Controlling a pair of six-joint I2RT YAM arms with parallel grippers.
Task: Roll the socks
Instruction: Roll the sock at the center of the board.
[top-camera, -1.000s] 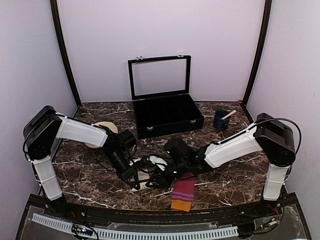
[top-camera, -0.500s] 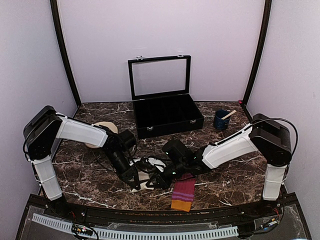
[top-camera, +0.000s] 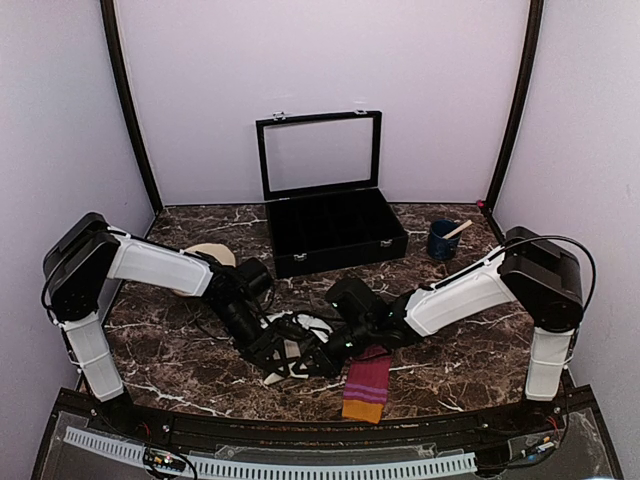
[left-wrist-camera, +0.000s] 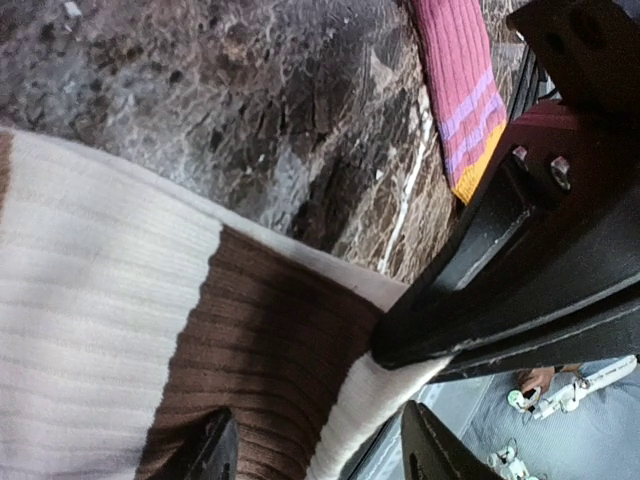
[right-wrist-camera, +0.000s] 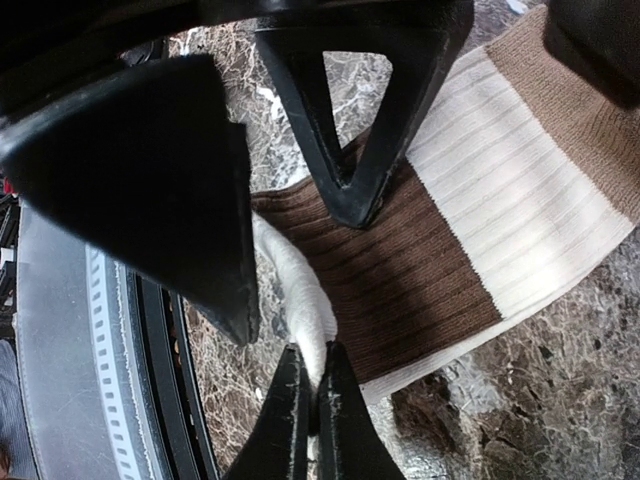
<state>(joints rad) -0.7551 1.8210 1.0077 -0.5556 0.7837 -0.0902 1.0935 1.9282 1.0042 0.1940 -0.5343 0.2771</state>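
Pinching an edge of the cream sock (right-wrist-camera: 500, 200), the right gripper (right-wrist-camera: 312, 350) is clamped tight while the left gripper (left-wrist-camera: 315, 435) gapes over it. The sock lies diagonally, far-left to near-right, at the table's (top-camera: 450, 350) front centre.

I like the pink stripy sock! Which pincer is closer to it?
The right pincer. It is shut on the cream sock, right beside the pink sock. The left pincer is farther away, open over the same cream sock.
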